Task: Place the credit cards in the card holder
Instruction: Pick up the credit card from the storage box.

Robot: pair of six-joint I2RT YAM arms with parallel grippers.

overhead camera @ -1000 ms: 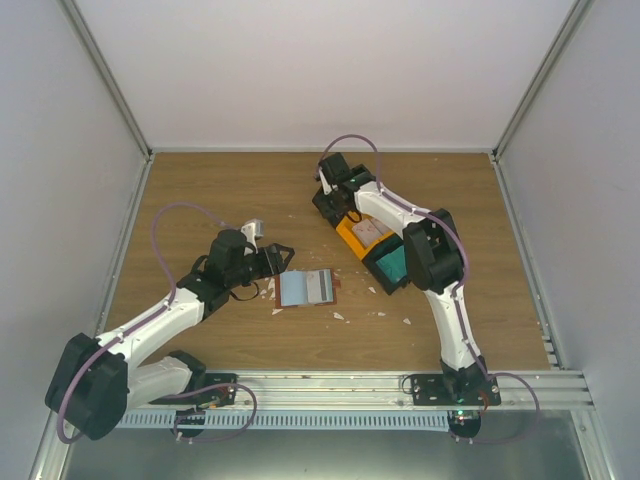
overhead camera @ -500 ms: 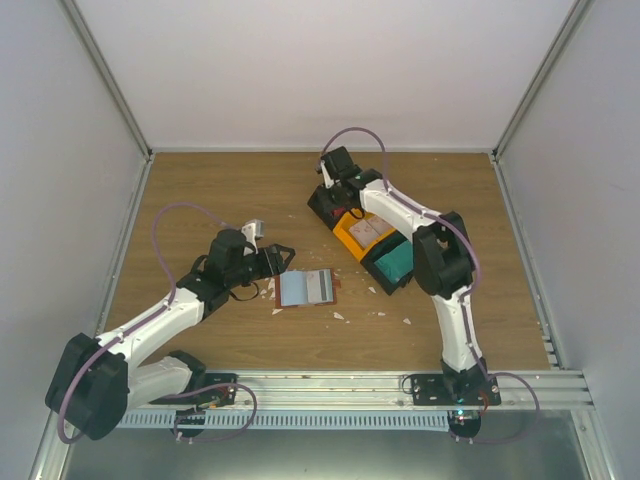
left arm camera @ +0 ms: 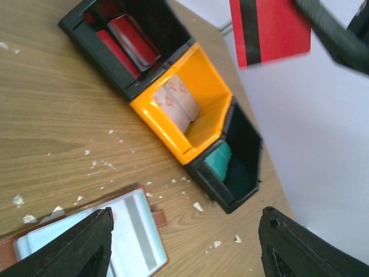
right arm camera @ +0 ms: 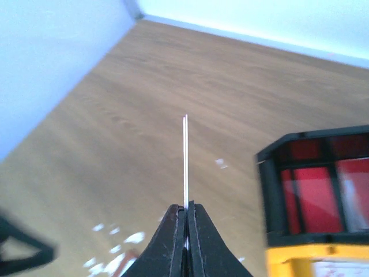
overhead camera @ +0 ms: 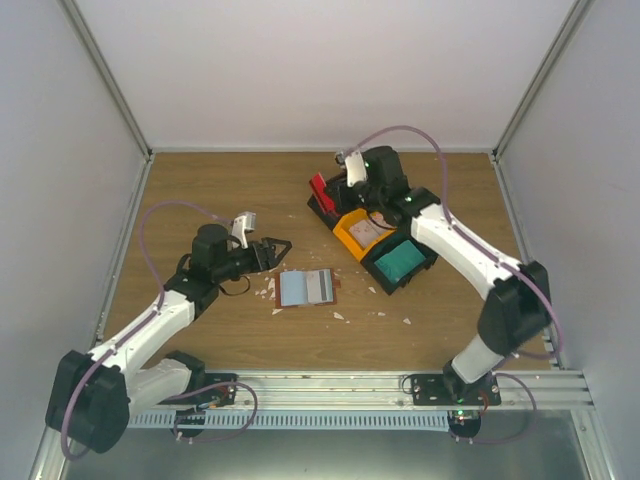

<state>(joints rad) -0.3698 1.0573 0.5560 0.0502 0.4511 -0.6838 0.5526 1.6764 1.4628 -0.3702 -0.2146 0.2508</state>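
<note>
step in hand: carry one card from tray to holder. your right end effector (right arm camera: 185, 209) is pinched tight on a red card (left arm camera: 268, 29), gripped by its upper side edge, the card upright and clear above the tray (left arm camera: 164, 127). the holder (overhead camera: 308, 288) lies open and flat on the worktop (overhead camera: 200, 190), near centre, well apart from the held card. a pale card (left arm camera: 124, 236) lies on it; whether it sits in a pocket or merely on top cannot be told. your left end effector (overhead camera: 278, 251) hangs wide and empty just left of the holder, not touching it. more red cards (left arm camera: 124, 43) stand in the tray's far black compartment, a teal card (left arm camera: 218, 161) in the near one. to do this well: swing the card low toward the holder, tilt it so the leading edge meets a pocket mouth at a shallow angle, and slide it in rather than drop it. set the left end effector on the holder's edge first so it cannot skate on the wood. risk, as a judgement: thin card, small grip, so it may pivot if the edge catches. white scraps (left arm camera: 199, 206) lie about; ignore them.
</note>
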